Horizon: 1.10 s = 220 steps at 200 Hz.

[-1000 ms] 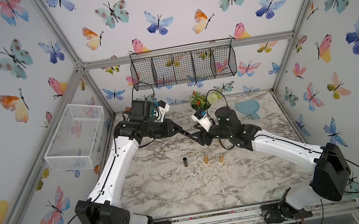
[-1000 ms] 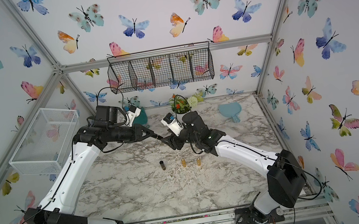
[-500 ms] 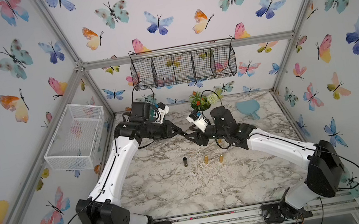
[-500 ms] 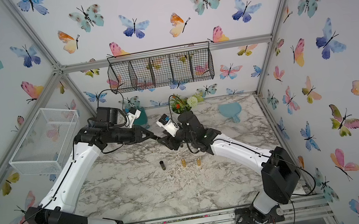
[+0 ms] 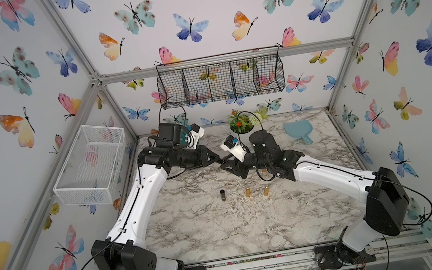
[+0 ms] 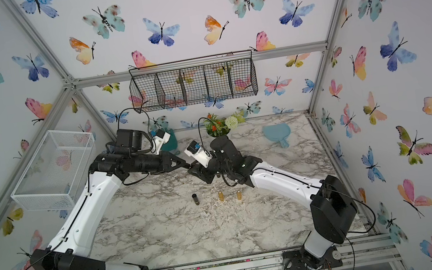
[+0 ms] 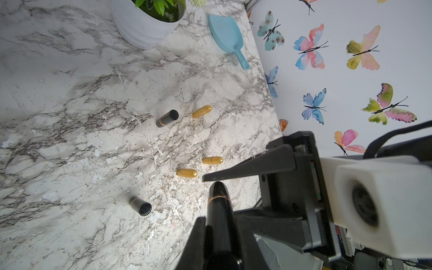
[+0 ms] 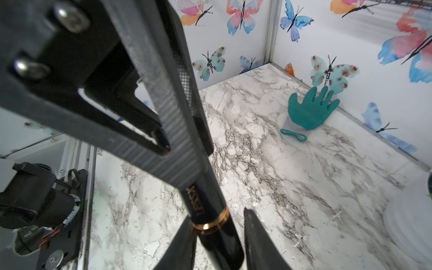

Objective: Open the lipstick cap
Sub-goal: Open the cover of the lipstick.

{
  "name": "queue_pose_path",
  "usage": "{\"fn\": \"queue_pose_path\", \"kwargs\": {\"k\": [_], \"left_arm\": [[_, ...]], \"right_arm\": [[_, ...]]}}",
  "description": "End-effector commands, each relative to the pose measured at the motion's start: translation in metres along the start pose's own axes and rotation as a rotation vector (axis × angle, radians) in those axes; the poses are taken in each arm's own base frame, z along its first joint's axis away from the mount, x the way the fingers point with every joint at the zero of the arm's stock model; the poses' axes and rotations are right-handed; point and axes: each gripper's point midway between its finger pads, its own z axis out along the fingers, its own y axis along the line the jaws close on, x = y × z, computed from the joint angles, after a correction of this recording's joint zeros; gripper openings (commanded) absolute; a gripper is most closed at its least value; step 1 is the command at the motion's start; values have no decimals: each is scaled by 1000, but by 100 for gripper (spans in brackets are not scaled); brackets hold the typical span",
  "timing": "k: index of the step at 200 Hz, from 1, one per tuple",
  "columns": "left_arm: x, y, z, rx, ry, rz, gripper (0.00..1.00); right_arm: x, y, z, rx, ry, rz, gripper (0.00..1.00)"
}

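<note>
The lipstick (image 7: 218, 210) hangs in the air over the back middle of the marble table (image 5: 208, 229), not far from the plant pot (image 7: 145, 25). Its long axis slants down toward the right gripper and runs across the cell. The left gripper (image 5: 214, 158) is clamped tight on the black barrel, and the short end past the gold band points to the robot's right, into the right gripper (image 5: 225, 164). That gripper's jaws stand narrow around this end. In the right wrist view the lipstick (image 8: 205, 210) touches one finger (image 8: 180, 247) while a slit of table shows before the other, so the jaws bracket it without pinching from both sides. In both top views the grippers meet tip to tip and the lipstick is too small to make out; only the wrist views show the gold band and the lettering on the barrel. The left wrist view shows two black tubes (image 7: 167, 118) (image 7: 140, 207) and three gold pieces (image 7: 202, 111) (image 7: 212, 160) (image 7: 187, 173) on the table. A top view shows one black tube (image 5: 222, 195) and two gold pieces (image 5: 247, 192) (image 5: 266, 191) in the open. A teal glove (image 8: 308, 109) shows whole in the right wrist view. A second ago the right gripper was just short of the left gripper's tip with wider jaws; it has since closed in. The left arm and the table pieces sit as before.
</note>
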Motion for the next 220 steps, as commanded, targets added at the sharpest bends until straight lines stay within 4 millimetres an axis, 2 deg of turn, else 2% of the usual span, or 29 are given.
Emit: {"fn": "queue_pose_path", "kwargs": {"k": [1,34,72,145,184,220], "left_arm": [[4,-5,-1,26,15,10,2],[2,-2,0,9,11,19,0],[-4,3,2,-11,5,32,0],[-41,19,-19,-48,-87,12,0],[-54,19,-27,-45,-119,2,0],[-56,19,-27,-41,-121,0,0]], "right_arm": [[-11,0,1,6,-21,-9,22],[-10,-3,-2,37,-14,-19,1],[0,-12,-7,102,23,-34,2],[21,-28,-30,244,83,-79,2],[33,-30,-31,259,109,-81,1],[34,-32,-30,267,105,-76,2]]}}
